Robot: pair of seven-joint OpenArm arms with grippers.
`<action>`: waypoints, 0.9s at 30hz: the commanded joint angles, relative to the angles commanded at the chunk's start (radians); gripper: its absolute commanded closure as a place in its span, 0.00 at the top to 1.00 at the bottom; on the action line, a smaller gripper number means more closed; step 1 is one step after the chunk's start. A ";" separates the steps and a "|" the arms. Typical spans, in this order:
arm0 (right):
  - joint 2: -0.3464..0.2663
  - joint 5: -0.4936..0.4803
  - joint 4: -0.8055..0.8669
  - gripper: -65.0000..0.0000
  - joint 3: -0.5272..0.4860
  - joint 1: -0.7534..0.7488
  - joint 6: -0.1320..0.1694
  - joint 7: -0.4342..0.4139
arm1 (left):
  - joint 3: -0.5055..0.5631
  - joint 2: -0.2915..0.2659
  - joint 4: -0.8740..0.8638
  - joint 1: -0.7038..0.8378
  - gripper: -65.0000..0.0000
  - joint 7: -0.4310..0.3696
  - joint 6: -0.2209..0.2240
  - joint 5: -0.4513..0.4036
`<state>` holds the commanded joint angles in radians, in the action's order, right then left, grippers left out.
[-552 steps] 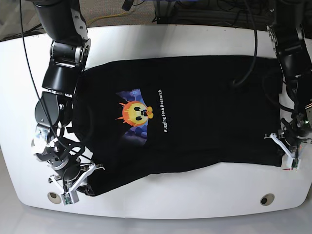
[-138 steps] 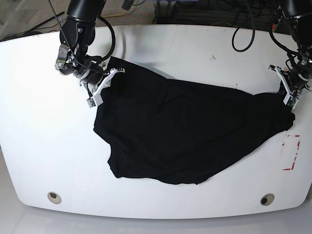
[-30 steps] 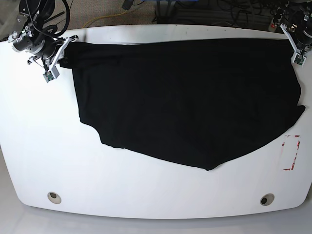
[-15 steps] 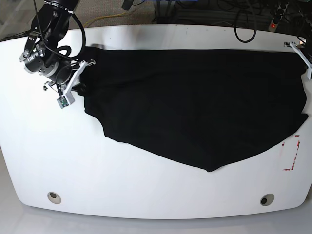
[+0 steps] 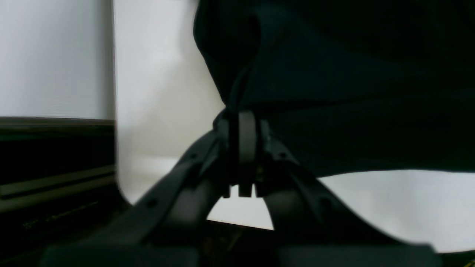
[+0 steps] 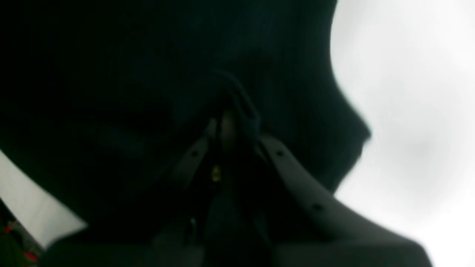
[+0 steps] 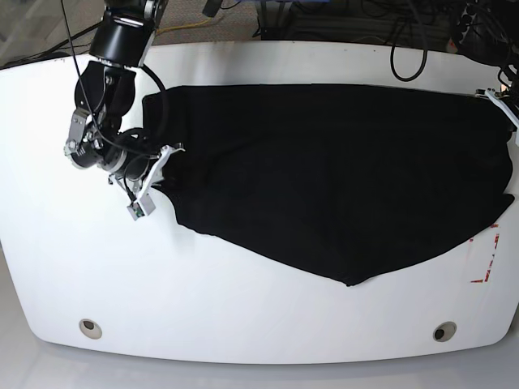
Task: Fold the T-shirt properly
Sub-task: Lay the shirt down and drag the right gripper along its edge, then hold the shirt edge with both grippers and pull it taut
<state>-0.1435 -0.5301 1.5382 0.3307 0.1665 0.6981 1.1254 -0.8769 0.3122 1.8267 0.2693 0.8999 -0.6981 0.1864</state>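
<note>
The black T-shirt [image 7: 340,170] lies spread across the white table [image 7: 243,308], plain side up, its lower edge sloping to a point near the front centre. My right gripper [image 7: 169,156], at the left in the base view, is shut on the shirt's left edge; the right wrist view shows the pinched fabric [image 6: 237,107] between its closed fingers. My left gripper [image 7: 509,113], at the far right edge, is shut on the shirt's right corner; the left wrist view shows the fabric [image 5: 334,92] bunching into its closed tips [image 5: 241,118].
Red tape marks [image 7: 486,263] sit on the table at the front right, just below the shirt's edge. Two round holes [image 7: 91,328] [image 7: 443,331] lie near the front edge. Cables run behind the table's far edge.
My right gripper has moved from the far left corner toward the front and centre, dragging the shirt's left edge with it. My left gripper has shifted toward the front along the right edge.
</note>
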 joint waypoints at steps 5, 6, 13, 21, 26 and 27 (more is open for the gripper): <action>-0.006 0.041 -0.144 0.00 -0.012 0.083 0.000 -0.060 | -0.011 0.044 -0.109 -0.046 0.00 0.000 0.000 0.003; -0.006 0.064 -0.161 0.00 -0.017 0.091 0.000 -0.071 | -0.011 0.046 -0.117 -0.064 0.00 0.000 0.000 0.003; 0.003 0.218 -0.321 0.00 -0.032 0.147 0.000 -0.196 | -0.006 0.074 -0.163 -0.140 0.20 0.000 0.000 0.002; -0.005 0.227 -0.373 0.08 -0.037 0.147 0.000 -0.235 | 0.020 0.183 -0.416 -0.235 0.75 0.000 0.000 0.006; -0.006 0.218 -0.315 0.51 -0.031 0.135 0.000 -0.219 | 0.021 0.201 -0.528 -0.299 0.79 0.000 0.000 0.063; -0.006 0.218 -0.276 0.57 -0.031 0.123 0.000 -0.206 | 0.021 0.201 -0.531 -0.299 0.79 0.000 0.000 0.091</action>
<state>-0.1496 -0.3122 1.2620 0.3000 0.2892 0.6981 0.9198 -0.8554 0.5132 1.2958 -0.0299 0.8999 -0.6981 0.2770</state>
